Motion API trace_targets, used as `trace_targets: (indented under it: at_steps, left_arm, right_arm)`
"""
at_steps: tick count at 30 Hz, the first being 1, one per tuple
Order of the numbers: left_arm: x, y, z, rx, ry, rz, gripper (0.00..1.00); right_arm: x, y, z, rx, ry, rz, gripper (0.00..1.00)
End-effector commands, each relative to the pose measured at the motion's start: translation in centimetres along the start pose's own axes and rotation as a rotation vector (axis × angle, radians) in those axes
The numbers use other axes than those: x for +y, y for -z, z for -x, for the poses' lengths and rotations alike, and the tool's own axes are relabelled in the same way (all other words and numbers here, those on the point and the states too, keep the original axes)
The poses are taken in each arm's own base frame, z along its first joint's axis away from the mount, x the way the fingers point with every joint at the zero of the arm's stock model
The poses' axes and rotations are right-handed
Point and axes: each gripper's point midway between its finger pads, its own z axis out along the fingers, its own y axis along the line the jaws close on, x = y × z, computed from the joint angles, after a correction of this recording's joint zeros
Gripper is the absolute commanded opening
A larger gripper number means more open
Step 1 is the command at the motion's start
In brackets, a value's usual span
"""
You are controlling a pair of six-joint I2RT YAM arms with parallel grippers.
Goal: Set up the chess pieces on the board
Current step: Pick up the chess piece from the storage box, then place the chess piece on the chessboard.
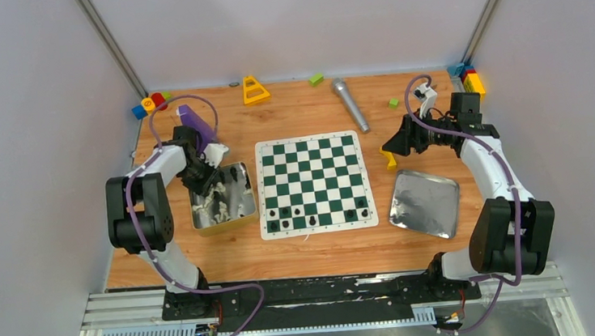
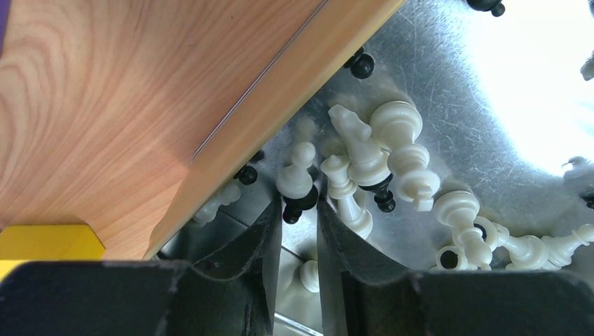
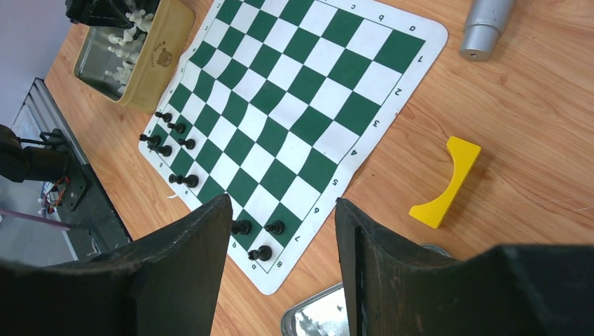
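Wood-grain table [image 1: 305,106], plain grey walls [image 1: 306,21], aluminium rail [image 1: 127,301] at near edge. Board [image 1: 311,175] central, border marked a–c and 1–8 in right wrist view. Black chess pieces [image 1: 313,220] on its near rows, white ones heaped in tin [image 3: 157,66] with bear logo, text unreadable. Left gripper [image 2: 300,213] in tin, narrow gap, grip unclear. Right gripper [image 3: 284,210] wide, empty

Looks like a robotics lab test cell. Boxed in on three sides by plain pale panels [image 1: 30,118] and metal struts [image 1: 108,42], with a wooden tabletop [image 1: 318,251] inside. Fitted with two arms [image 1: 139,210] bolted to a slotted aluminium rail [image 1: 128,309] at the near edge. Strewn with mismatched props: toy blocks [image 1: 150,104], a microphone [image 1: 350,105], a metal tray [image 1: 425,203], a chess board [image 1: 314,183].
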Motion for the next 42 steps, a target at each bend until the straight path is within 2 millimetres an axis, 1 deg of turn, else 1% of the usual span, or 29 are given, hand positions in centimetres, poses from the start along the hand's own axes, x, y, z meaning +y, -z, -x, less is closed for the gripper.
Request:
trace_targets:
  at_steps: [1, 5, 7, 10, 14, 15, 18, 22, 23, 26, 27, 28, 29, 30, 31, 32, 33, 34, 35, 36, 37, 38, 40, 42]
  left_arm:
    - [0.1, -0.4, 0.0, -0.001, -0.027, -0.029, 0.32]
    - [-0.1, -0.6, 0.0, -0.003, -0.034, -0.040, 0.30]
    - [0.0, -0.5, 0.2, -0.010, -0.034, -0.038, 0.27]
    - [0.1, 0.3, 0.5, -0.024, -0.037, -0.029, 0.20]
    - [0.1, 2.3, 1.1, -0.063, -0.053, -0.008, 0.11]
    - [0.1, 3.1, 1.3, -0.080, -0.058, 0.000, 0.10]
    - [-0.3, 4.7, 1.6, -0.112, -0.085, 0.000, 0.05]
    - [-1.6, 6.9, 1.2, -0.130, -0.138, -0.029, 0.01]
    - [-1.9, 7.6, 1.3, -0.151, -0.151, -0.031, 0.00]
    - [-3.3, 9.2, 1.1, -0.192, -0.208, -0.065, 0.00]
    - [-4.0, 9.2, 1.0, -0.206, -0.221, -0.088, 0.00]
    - [-4.3, 9.7, 1.1, -0.231, -0.228, -0.087, 0.00]
    - [-5.0, 9.7, 1.0, -0.252, -0.232, -0.111, 0.00]
    - [-5.4, 10.3, 1.4, -0.293, -0.239, -0.109, 0.00]
    - [-5.9, 10.1, 1.1, -0.301, -0.235, -0.119, 0.00]
    - [-6.1, 10.7, 1.6, -0.342, -0.242, -0.104, 0.00]
    - [-6.5, 10.5, 1.2, -0.347, -0.231, -0.109, 0.00]
    - [-6.5, 10.9, 1.5, -0.381, -0.237, -0.092, 0.00]
    - [-6.9, 10.7, 1.3, -0.384, -0.226, -0.098, 0.00]
    - [-7.0, 11.2, 1.5, -0.410, -0.228, -0.085, 0.00]
    - [-7.3, 11.1, 1.3, -0.414, -0.215, -0.091, 0.00]
    - [-7.5, 11.5, 1.4, -0.437, -0.218, -0.085, 0.00]
    - [-7.9, 11.9, 1.4, -0.459, -0.211, -0.086, 0.00]
    - [-8.2, 12.2, 1.4, -0.478, -0.207, -0.086, 0.00]
  right_arm:
    - [0.4, 0.0, 0.6, -0.011, 0.030, 0.030, 0.57]
    - [0.4, 0.0, 0.6, -0.010, 0.030, 0.030, 0.57]
    - [0.4, 0.0, 0.6, -0.010, 0.029, 0.029, 0.56]
    - [0.5, 0.0, 0.6, -0.011, 0.030, 0.031, 0.56]
    - [0.5, 0.0, 0.8, -0.011, 0.025, 0.038, 0.56]
    - [0.6, 0.0, 0.8, -0.011, 0.024, 0.040, 0.56]
    - [0.7, 0.0, 1.0, -0.014, 0.025, 0.045, 0.56]
    - [0.8, 0.0, 1.2, -0.015, 0.026, 0.050, 0.56]
    - [0.9, 0.0, 1.3, -0.016, 0.026, 0.054, 0.56]
    - [2.2, -0.5, 1.9, -0.012, 0.042, 0.110, 0.56]
    - [2.9, -1.0, 2.2, -0.007, 0.049, 0.141, 0.56]
    - [3.9, -1.6, 2.5, 0.002, 0.057, 0.182, 0.56]
    - [4.9, -2.4, 2.9, 0.012, 0.070, 0.222, 0.56]
    - [6.0, -3.4, 3.6, 0.024, 0.093, 0.262, 0.56]
    - [7.6, -4.6, 4.1, 0.043, 0.114, 0.309, 0.56]
    - [8.8, -5.9, 4.5, 0.062, 0.124, 0.353, 0.56]
    - [10.1, -7.3, 4.8, 0.082, 0.130, 0.398, 0.56]
    - [11.2, -9.1, 4.8, 0.111, 0.120, 0.443, 0.55]
    - [12.6, -10.7, 4.7, 0.139, 0.116, 0.488, 0.55]
    - [14.0, -12.3, 4.6, 0.164, 0.112, 0.535, 0.55]
    - [15.4, -13.7, 4.5, 0.186, 0.112, 0.574, 0.55]
    - [16.7, -15.3, 4.1, 0.216, 0.104, 0.611, 0.54]
    - [19.3, -17.8, 3.6, 0.259, 0.091, 0.672, 0.54]
    - [21.4, -19.9, 2.9, 0.297, 0.076, 0.718, 0.55]
